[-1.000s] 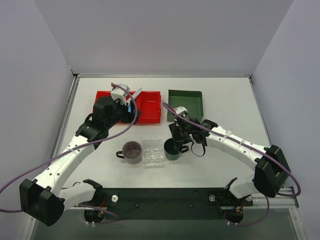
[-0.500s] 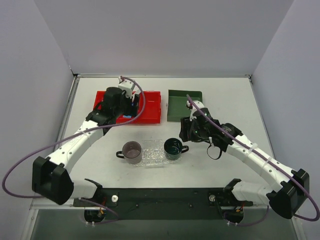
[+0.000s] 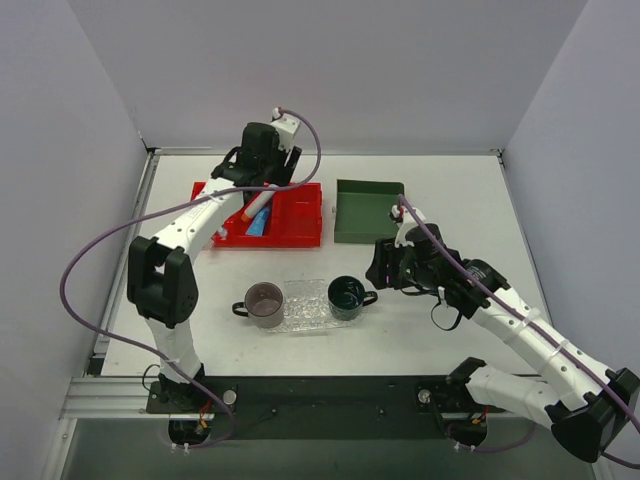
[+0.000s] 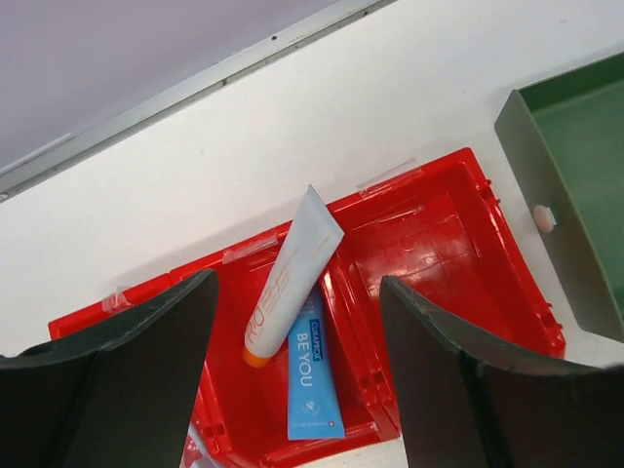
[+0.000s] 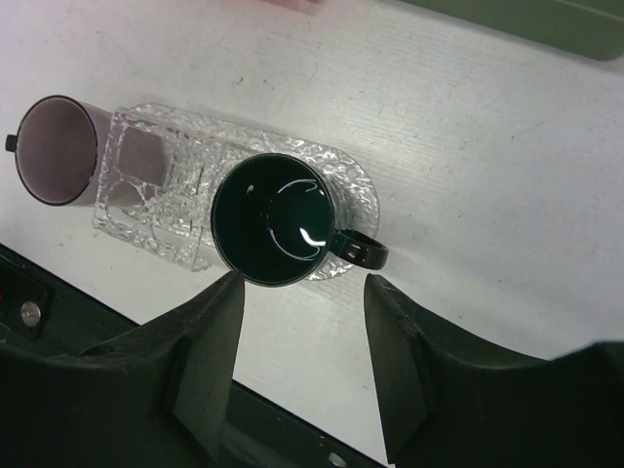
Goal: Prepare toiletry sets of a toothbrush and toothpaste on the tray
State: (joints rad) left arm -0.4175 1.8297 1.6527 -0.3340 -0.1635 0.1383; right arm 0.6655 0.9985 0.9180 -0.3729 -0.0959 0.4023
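Note:
The toothpaste, a white tube with an orange cap, leans in the middle compartment of the red bin. The light-blue tube lies flat beside and partly under it. My left gripper is open and empty, hovering above both; from the top it is over the bin's back. The clear bumpy tray holds a dark green cup at its right end and a brown cup at its left end. My right gripper is open and empty, just right of the green cup.
A dark green square bin stands right of the red bin; its corner shows in the left wrist view. The tray lies near the table's front edge, with the black base rail just in front of it.
My right gripper has left the green cup on the tray and drawn back to the right. My left arm has swung toward the back of the red bin.

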